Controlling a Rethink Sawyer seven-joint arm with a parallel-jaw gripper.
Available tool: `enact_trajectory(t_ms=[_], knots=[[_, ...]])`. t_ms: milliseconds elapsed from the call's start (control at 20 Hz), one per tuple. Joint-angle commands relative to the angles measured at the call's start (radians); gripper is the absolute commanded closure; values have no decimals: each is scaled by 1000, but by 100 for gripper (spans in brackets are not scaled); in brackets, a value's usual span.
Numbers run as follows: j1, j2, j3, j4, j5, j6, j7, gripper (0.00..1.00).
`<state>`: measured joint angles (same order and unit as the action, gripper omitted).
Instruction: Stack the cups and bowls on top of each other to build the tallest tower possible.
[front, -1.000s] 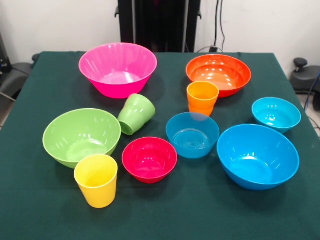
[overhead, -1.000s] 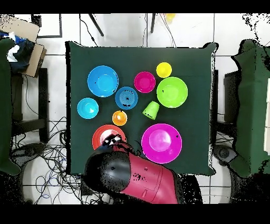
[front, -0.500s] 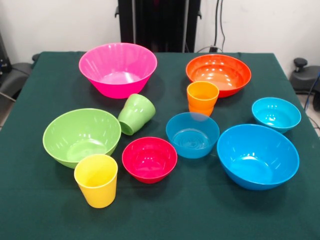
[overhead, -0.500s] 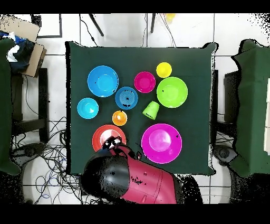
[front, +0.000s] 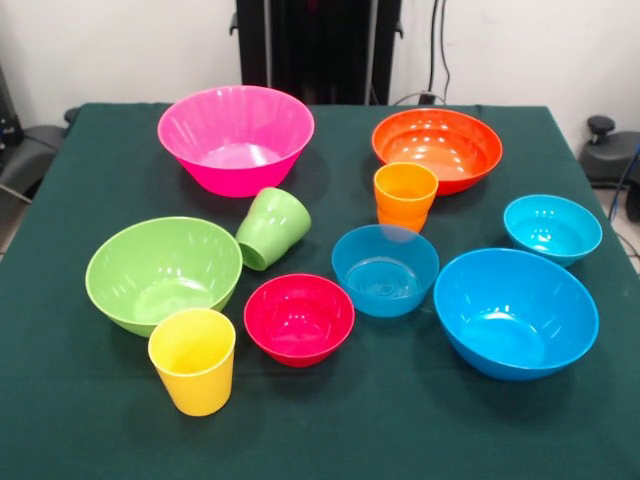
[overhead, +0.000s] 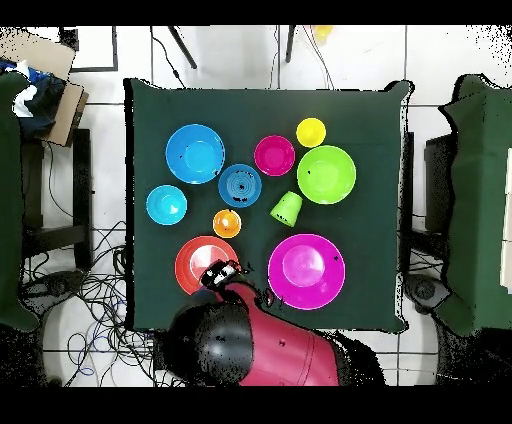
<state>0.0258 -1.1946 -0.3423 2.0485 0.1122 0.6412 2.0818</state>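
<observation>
- You see the red and black arm (overhead: 262, 350) only in the overhead view, bulky and rounded, folded over the table edge on the robot's side. Its gripper (overhead: 218, 273) hangs over the rim of the large orange bowl; you cannot tell whether its fingers are spread or closed.
- The dark green cloth-covered table (front: 90, 420) is matte and flat; every cup and bowl stands on it separately, nothing stacked.
- The large glossy pink plastic bowl (front: 236, 138) sits far left in the front view, deep, with faint ribs down its flared wall.
- The large glossy blue plastic bowl (front: 515, 312) sits near right, smooth and round.
- The large glossy light green plastic bowl (front: 163, 273) sits near left, open side up.
- The large glossy orange plastic bowl (front: 437, 148) sits far right, shallower than the pink one.
- The mid-sized blue plastic bowl (front: 385, 269) sits in the middle, with ringed ridges on its floor.
- The small glossy red plastic bowl (front: 299, 318) sits just near-left of it.
- The small cyan plastic bowl (front: 552, 228) sits at the right, beyond the large blue bowl.
- The yellow tapered plastic cup (front: 193, 360) stands upright, nearest you, just beside the green bowl.
- The orange tapered plastic cup (front: 405, 197) stands upright just in front of the orange bowl.
- The green tapered plastic cup (front: 271, 228) lies tipped on its side, between the pink and green bowls.
</observation>
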Motion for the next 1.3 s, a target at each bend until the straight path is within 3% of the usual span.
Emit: enact_trajectory(t_ms=[50, 300, 650, 1300], knots=[[-56, 31, 142, 130, -26, -116, -64, 0], [-92, 81, 174, 113, -65, -177, -53, 0], [-146, 249, 204, 53, -161, -359, -18, 0], [-247, 387, 290, -61, -226, -451, -22, 0]])
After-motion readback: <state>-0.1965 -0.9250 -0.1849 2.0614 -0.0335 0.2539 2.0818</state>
